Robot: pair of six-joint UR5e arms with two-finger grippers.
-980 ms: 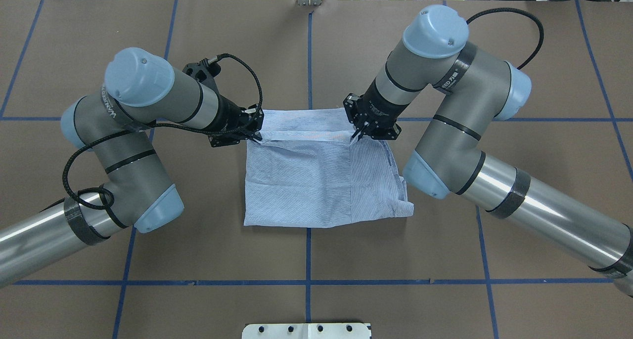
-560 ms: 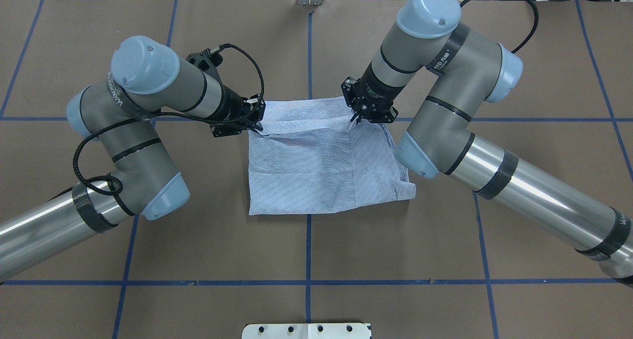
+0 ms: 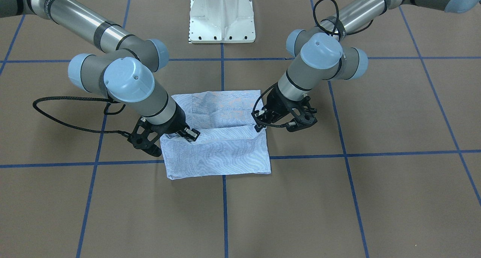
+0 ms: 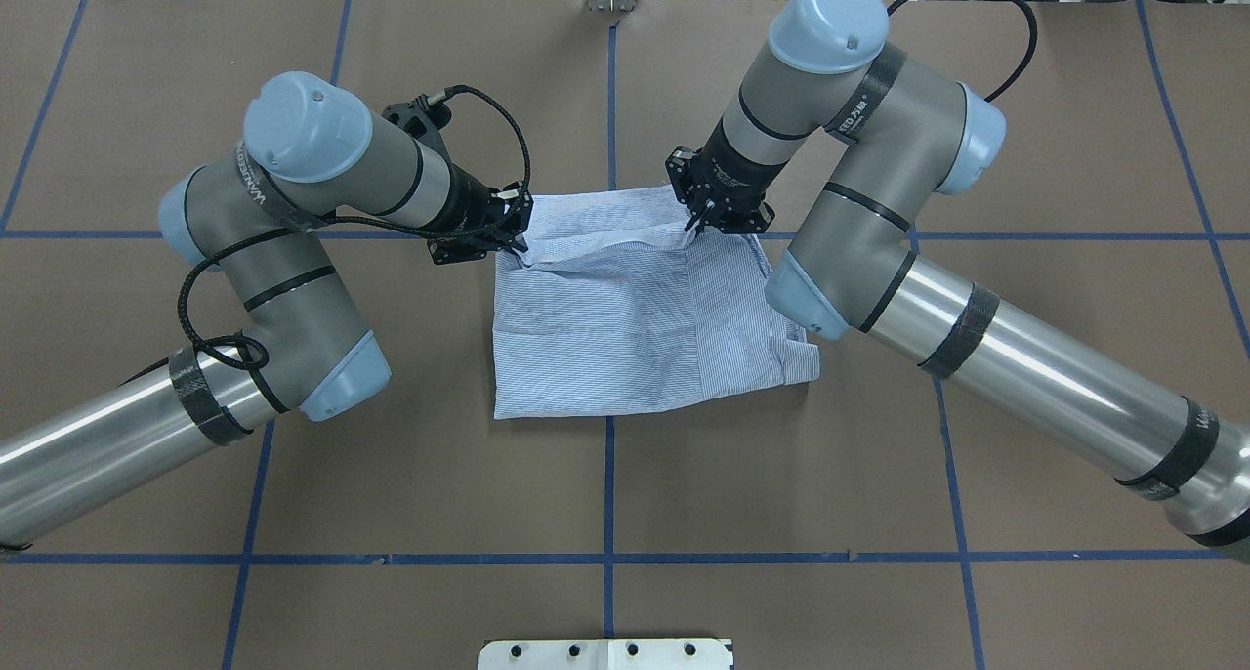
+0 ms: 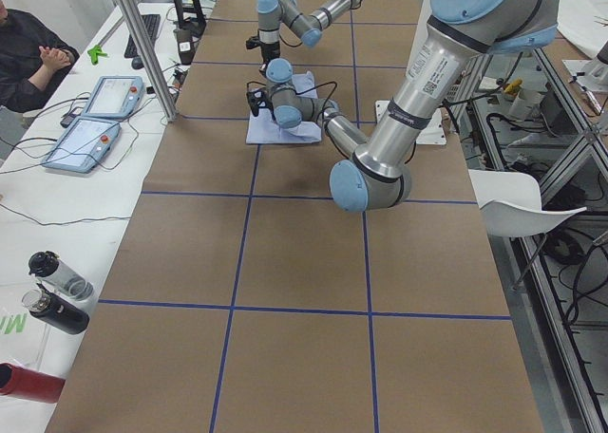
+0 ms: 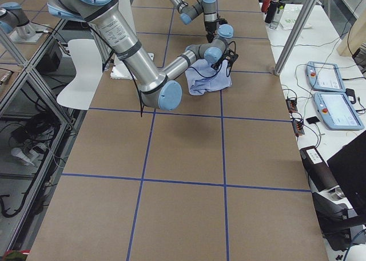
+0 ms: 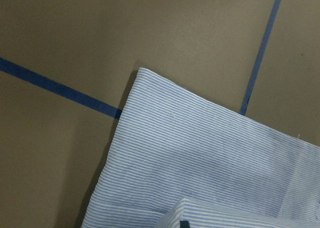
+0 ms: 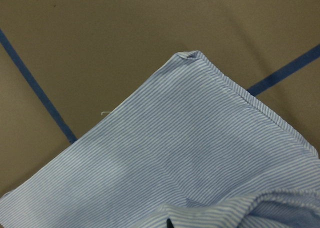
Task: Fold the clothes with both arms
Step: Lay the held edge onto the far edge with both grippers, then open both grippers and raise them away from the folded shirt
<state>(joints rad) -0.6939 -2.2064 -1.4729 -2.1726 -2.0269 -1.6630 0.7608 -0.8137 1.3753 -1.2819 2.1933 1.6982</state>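
Shirt (image 4: pixel 625 328) half-folded at table (image 4: pixel 439 475) centre. Left gripper (image 4: pixel 515 243) and right gripper (image 4: pixel 695 229) each pinch a corner of its lifted flap. Risk: uneven pull or slip skews the fold.

Bright, even light from above; faint shadows beside the shirt (image 4: pixel 635 318). Glare streaks the right arm (image 4: pixel 1055 387). Wrist views are dimmer, softer at the bottom edge.

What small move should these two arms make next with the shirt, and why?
Probably carry the pinched edge slightly away from the robot, then lower it. The left gripper and right gripper each hold a top-layer corner of the shirt, and a strip of lower layer shows beyond them.
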